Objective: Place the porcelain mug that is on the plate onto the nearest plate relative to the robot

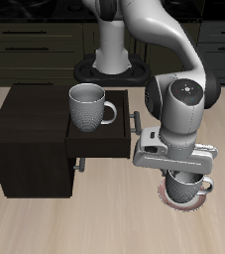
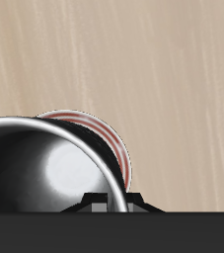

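I have the gripper [image 1: 186, 175] low over the grey-white speckled porcelain mug [image 1: 187, 180], which sits on the small red-rimmed white plate [image 1: 186, 196] near the desk's front edge. I can't tell whether the fingers grip it. In my judgement, the lift and transfer remain.

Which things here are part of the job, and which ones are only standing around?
Part of the job:
- the porcelain mug, under the pincer, whose fingertips are hidden
- the plate beneath that mug

Only standing around:
- the other mug, in the dark cabinet's drawer
- the open drawer of that cabinet
- the table

Only one plate is visible.
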Controlling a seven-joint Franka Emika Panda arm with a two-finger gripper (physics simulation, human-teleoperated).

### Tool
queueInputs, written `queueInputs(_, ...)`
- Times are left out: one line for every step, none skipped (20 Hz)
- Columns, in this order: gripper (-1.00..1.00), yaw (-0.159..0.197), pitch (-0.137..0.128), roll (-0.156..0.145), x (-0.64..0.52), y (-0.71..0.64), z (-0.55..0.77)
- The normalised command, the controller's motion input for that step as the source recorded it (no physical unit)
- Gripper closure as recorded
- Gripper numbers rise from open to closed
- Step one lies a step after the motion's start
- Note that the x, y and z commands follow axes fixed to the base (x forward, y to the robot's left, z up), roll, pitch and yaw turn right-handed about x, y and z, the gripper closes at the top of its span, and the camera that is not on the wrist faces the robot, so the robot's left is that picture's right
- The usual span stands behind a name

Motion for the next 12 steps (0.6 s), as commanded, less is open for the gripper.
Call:
queueInputs(1.0,-0.044,-0.013,0.018,0.01,0.08,0.14)
queueInputs(1.0,-0.059,-0.013,-0.001,-0.05,0.1,0.22)
queueInputs(1.0,-0.025,-0.017,0.017,-0.21,0.1,0.11)
queueInputs(1.0,-0.019,-0.074,0.068,-0.2,0.26,0.48)
queueInputs(1.0,0.0,-0.044,0.01,-0.22,0.08,0.29)
queueInputs(1.0,-0.045,-0.043,0.019,-0.17,0.07,0.39)
queueInputs(1.0,-0.008,-0.045,-0.001,-0.2,0.06,0.4)
queueInputs(1.0,0.004,-0.055,0.018,-0.24,0.05,0.43)
queueInputs(1.0,-0.009,-0.066,0.048,-0.17,0.05,0.38)
queueInputs(1.0,-0.033,-0.062,0.005,-0.27,0.02,0.59)
queueInputs(1.0,0.002,-0.076,-0.006,-0.27,-0.01,0.54)
queueInputs(1.0,-0.012,-0.019,0.0,-0.09,-0.03,0.15)
